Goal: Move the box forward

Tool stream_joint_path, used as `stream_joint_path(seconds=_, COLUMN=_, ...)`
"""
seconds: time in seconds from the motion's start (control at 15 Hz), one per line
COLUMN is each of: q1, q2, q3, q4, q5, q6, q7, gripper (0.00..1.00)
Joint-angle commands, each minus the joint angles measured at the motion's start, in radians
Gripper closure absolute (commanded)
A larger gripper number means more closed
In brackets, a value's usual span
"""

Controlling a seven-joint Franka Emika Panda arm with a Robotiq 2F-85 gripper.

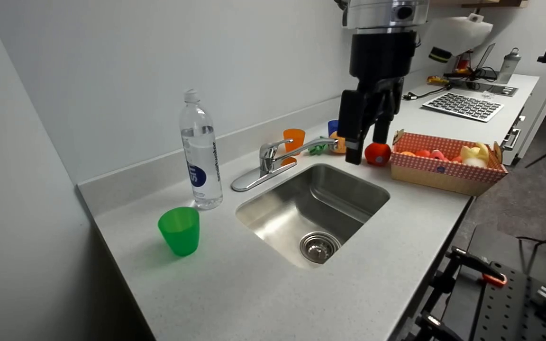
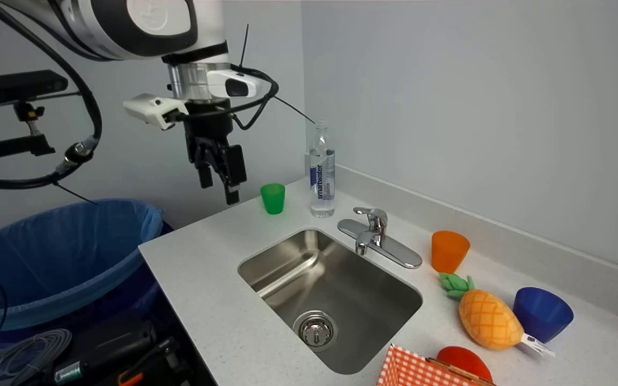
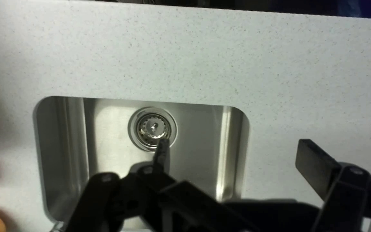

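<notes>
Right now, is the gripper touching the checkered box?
Apart. An exterior view shows it: the open gripper hangs in midair, with the sink plainly visible across the gap to the checkered box.

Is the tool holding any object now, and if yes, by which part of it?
Nothing is held: the tool is open, with nothing between its jaws, and the box rests apart on the counter.
</notes>
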Motion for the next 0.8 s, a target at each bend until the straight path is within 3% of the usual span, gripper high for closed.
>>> stream_joint_path(seconds=0.0, q1=-0.065, q2=0.009, q3=-0.037, q4=-0.026, q5=-0.058, q6=0.025, q7=0.052, gripper=0.00)
stream_joint_path(seconds=0.53, q1=-0.205, q2=0.020, q3=-0.138, q4=-0.064, q5=-0.189, q6=0.131, q7=0.069, gripper=0.00)
stream_joint_path(seconds=0.73, q1=-0.201, q2=0.024, q3=-0.149, q4=-0.055, q5=-0.170, q6=0.112, q7=0.044, gripper=0.00)
